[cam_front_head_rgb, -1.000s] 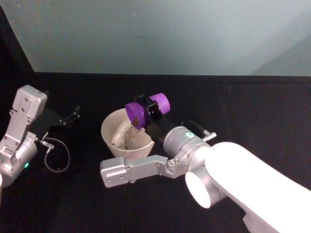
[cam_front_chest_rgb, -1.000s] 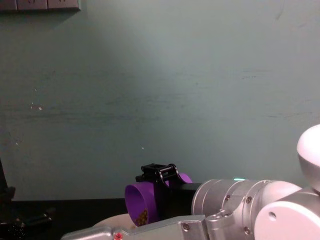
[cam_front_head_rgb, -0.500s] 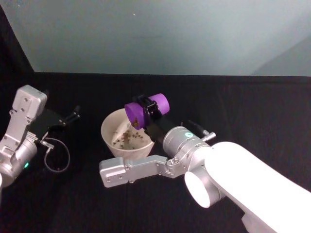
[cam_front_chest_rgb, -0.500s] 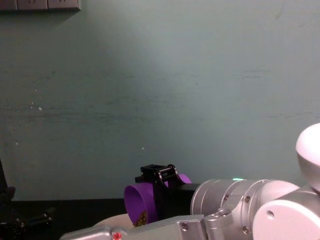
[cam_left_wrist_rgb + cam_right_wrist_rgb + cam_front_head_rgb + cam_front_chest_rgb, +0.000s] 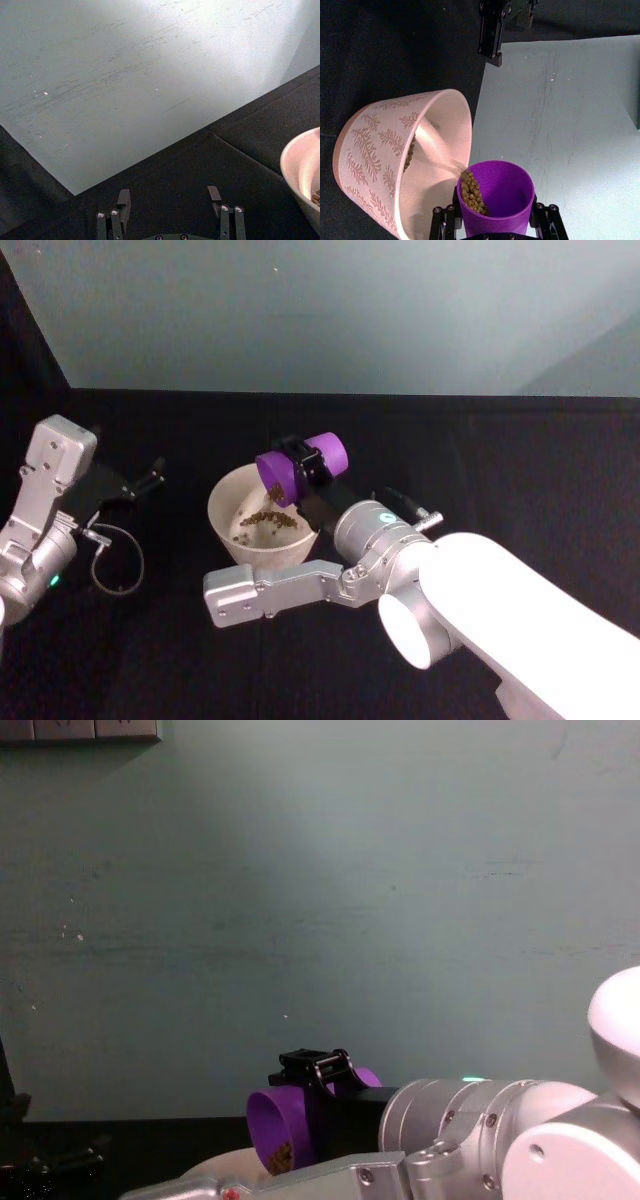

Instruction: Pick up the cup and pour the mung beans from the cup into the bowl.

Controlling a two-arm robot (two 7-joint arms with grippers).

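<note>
over the far right rim of the bowl [image 5: 214, 510], the right hand [image 5: 305, 465] clamps the cup [image 5: 331, 453], tipped nearly onto its side with the mouth aimed down so the mung beans [image 5: 268, 519] slide in; a pile already lies inside, and some sit at the cup's lip. the left hand [image 5: 140, 483] rests well to the left above the black table [image 5: 500, 460], its 2 fingers spread wide, holding nothing.

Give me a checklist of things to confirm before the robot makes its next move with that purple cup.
1. Right gripper shut on the cup: ok.
2. Cup mouth tipped over the bowl: ok.
3. Mung beans lying in the bowl: ok.
4. Cup emptied: not ok, some sit at its lip.
5. Left gripper open, apart from the bowl: ok.
</note>
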